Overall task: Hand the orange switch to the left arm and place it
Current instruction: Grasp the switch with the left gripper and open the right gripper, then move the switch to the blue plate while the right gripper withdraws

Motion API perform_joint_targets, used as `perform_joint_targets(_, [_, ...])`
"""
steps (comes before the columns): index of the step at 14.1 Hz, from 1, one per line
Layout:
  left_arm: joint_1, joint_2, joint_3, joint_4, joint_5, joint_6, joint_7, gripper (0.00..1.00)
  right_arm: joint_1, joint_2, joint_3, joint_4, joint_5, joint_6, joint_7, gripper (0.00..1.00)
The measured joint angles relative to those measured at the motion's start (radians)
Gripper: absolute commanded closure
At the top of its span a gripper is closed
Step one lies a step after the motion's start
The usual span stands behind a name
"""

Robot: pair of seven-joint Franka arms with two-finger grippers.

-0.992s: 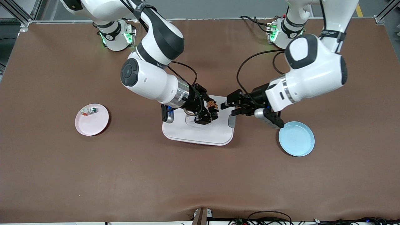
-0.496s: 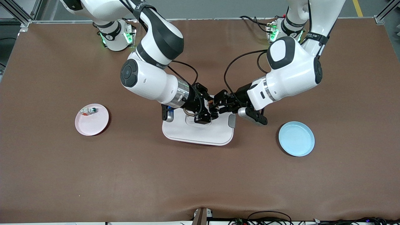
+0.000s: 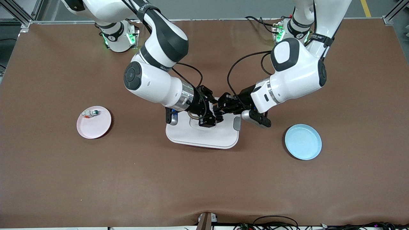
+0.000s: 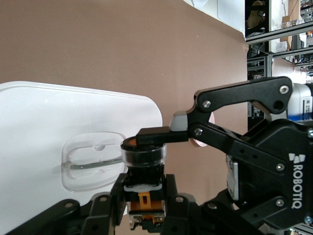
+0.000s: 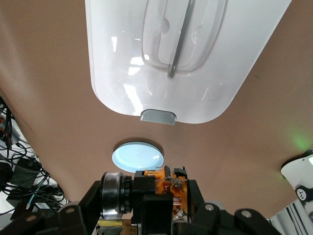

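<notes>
The orange switch [image 3: 216,106] hangs in the air over the white lidded box [image 3: 204,135], between both grippers. My right gripper [image 3: 213,112] is shut on it end to end. One of its fingers [image 4: 161,136] lies across the orange face in the left wrist view. My left gripper [image 3: 221,107] meets it from the left arm's end of the table. Its fingers [image 4: 105,208] are closing on both sides of the switch's black body [image 4: 143,188]. In the right wrist view the switch [image 5: 171,188] sits between my right gripper's [image 5: 146,196] own fingers, above the box lid [image 5: 146,49].
A blue plate [image 3: 303,141] lies toward the left arm's end of the table and also shows in the right wrist view [image 5: 138,156]. A pink plate [image 3: 94,126] toward the right arm's end holds a small white part with a green button [image 3: 91,112].
The left arm has swung in from above the blue plate to the switch over the box. Its fingers now sit around the switch. The right arm has held still with the switch.
</notes>
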Motion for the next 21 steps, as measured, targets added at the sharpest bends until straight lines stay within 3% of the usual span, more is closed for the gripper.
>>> perform_joint_targets(1, [0.000,0.000,0.000,0.000,0.000,0.000,0.000,1.00,0.000,0.000,0.000,0.000,0.000,0.000,0.000,0.01])
perform_joint_targets(5, [0.006,0.001,0.008,0.000,0.020,0.000,0.013,1.00,0.000,0.001,0.000,0.011,0.000,-0.020,0.000,0.00])
perform_joint_targets(9, [0.045,0.002,0.014,0.001,0.184,-0.002,0.018,1.00,-0.029,0.000,-0.009,0.025,0.000,-0.119,-0.076,0.00])
perform_joint_targets(14, [0.164,-0.004,0.016,0.006,0.467,-0.150,0.097,1.00,-0.169,-0.036,-0.022,0.045,-0.015,-0.432,-0.515,0.00])
perform_joint_targets(21, [0.310,0.016,0.020,-0.012,0.756,-0.272,0.513,1.00,-0.404,-0.095,-0.030,0.046,-0.194,-0.809,-1.153,0.00])
